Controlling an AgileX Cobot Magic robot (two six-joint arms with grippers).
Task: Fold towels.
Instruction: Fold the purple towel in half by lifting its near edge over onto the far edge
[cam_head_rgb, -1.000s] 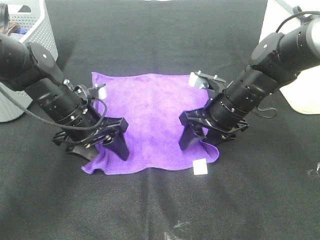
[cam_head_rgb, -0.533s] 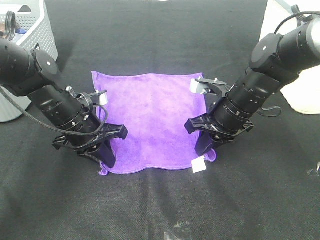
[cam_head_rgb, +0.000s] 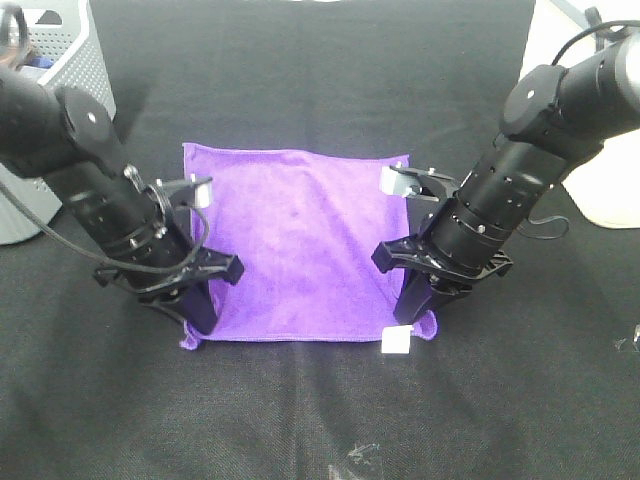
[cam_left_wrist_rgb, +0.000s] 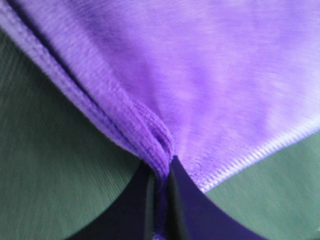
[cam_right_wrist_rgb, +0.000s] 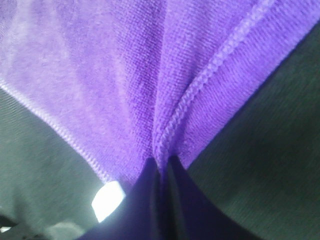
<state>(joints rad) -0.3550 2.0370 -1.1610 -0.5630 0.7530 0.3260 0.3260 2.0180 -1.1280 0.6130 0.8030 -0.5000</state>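
A bright purple towel (cam_head_rgb: 295, 240) lies spread on the black table. My left gripper (cam_head_rgb: 200, 318) is shut on its near left corner; the left wrist view shows the cloth (cam_left_wrist_rgb: 190, 85) pinched between the dark fingers (cam_left_wrist_rgb: 130, 215). My right gripper (cam_head_rgb: 412, 316) is shut on the near right corner, beside the small white tag (cam_head_rgb: 396, 343). The right wrist view shows the stitched edge (cam_right_wrist_rgb: 200, 85) bunched into the closed fingers (cam_right_wrist_rgb: 185, 210), with the tag (cam_right_wrist_rgb: 107, 201) beside them.
A grey perforated basket (cam_head_rgb: 50, 90) stands at the far left. A white object (cam_head_rgb: 600, 195) sits at the far right edge. Bits of clear plastic lie near the front (cam_head_rgb: 358, 458) and at the right edge (cam_head_rgb: 630, 340).
Both grippers moved outward to the towel's near corners and closed on them. The near edge has pulled straighter and the cloth lies flatter.
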